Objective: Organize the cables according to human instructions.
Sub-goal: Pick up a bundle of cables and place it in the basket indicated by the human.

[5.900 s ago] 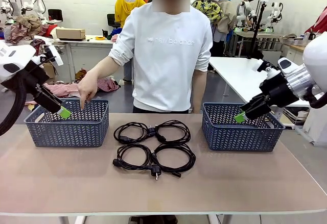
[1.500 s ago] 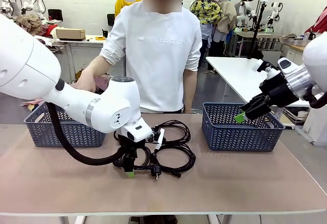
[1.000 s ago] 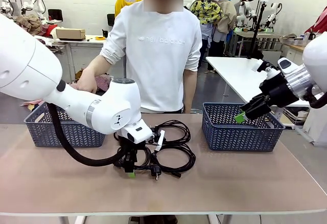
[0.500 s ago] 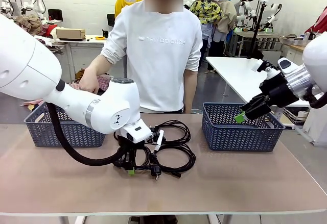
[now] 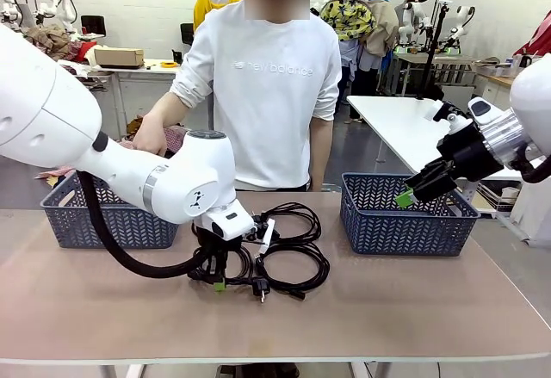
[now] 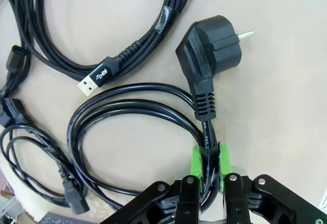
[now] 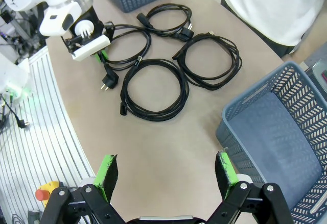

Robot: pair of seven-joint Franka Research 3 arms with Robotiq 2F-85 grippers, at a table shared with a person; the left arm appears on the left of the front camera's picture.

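Note:
Several black cables (image 5: 295, 266) lie coiled at the table's middle. My left gripper (image 5: 221, 284) reaches down onto the near-left coil. In the left wrist view my left gripper (image 6: 209, 160) is shut on that cable's cord just below its black plug (image 6: 209, 50). A braided cable with a USB tip (image 6: 97, 78) lies beside it. My right gripper (image 5: 405, 196) hangs open above the right basket (image 5: 405, 227), with nothing between its fingers. From my right wrist, the right gripper (image 7: 166, 172) looks down on the coils (image 7: 153, 89) and my left arm.
A blue basket (image 5: 112, 223) stands at the left, behind my left arm. A person stands at the far side with a hand (image 5: 151, 141) over the left basket. The near half of the table is bare.
My left gripper has come down and closed on the cord by the plug; the plug has shifted a little. The right arm has not moved.

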